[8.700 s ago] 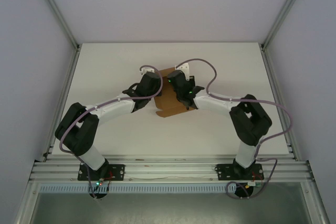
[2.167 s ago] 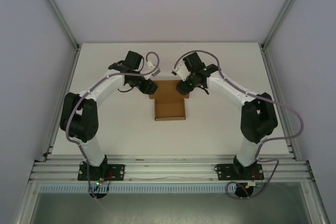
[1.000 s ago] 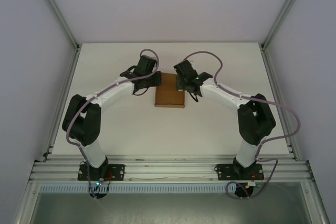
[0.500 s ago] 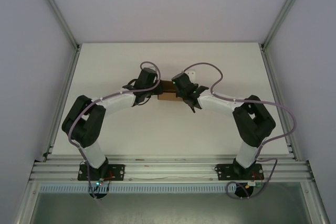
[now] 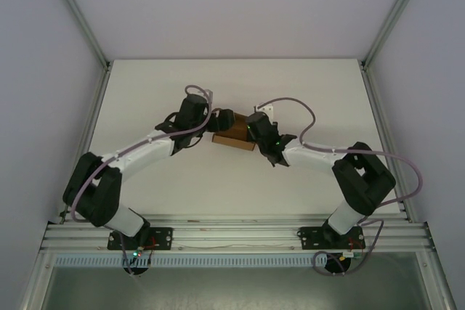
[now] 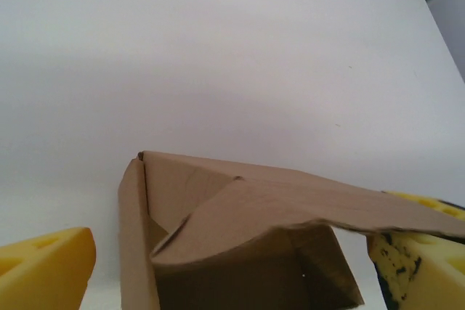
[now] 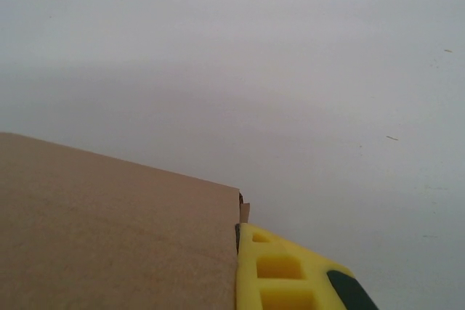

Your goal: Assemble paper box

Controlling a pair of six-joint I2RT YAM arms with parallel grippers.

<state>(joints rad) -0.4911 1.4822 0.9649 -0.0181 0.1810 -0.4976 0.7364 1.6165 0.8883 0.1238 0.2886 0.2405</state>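
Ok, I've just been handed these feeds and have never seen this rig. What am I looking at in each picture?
This is a left arm and a right arm, both bolted to a white table. Each ends in a two-finger gripper. The overhead picture looks down from behind the arms, which meet at a half-folded brown paper box. The other two pictures come from cameras on the wrists, and the yellow shapes are the gripper fingers. The left gripper is open, with a finger on either side of the box's open end, not clamping it. The right gripper is shut, apparently pinching one cardboard wall.
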